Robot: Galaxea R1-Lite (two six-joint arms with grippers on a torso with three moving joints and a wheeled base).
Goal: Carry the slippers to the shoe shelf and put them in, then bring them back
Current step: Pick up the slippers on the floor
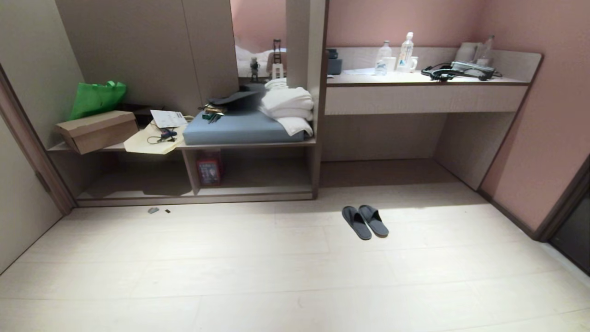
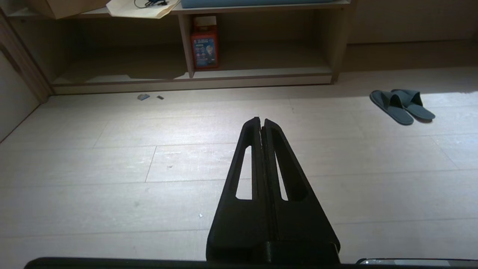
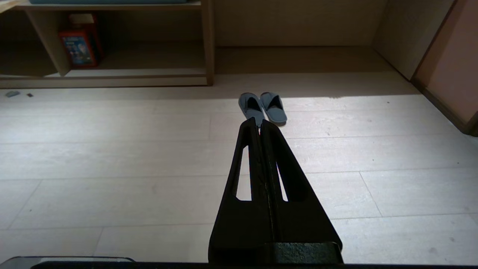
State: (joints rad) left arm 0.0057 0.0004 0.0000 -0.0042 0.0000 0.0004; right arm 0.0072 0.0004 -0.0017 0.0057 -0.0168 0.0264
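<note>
Grey slippers [image 1: 365,222] side by side

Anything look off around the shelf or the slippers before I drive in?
Two small bits of debris lie on the floor just before the shoe shelf, left side. The slippers sit neatly paired on the floor, apart from the shelf. Nothing spilled or damaged.

place: likely hotel room | cues: folded towels [image 1: 288,105]; desk [image 1: 424,94]; slippers [image 1: 365,221]
</note>
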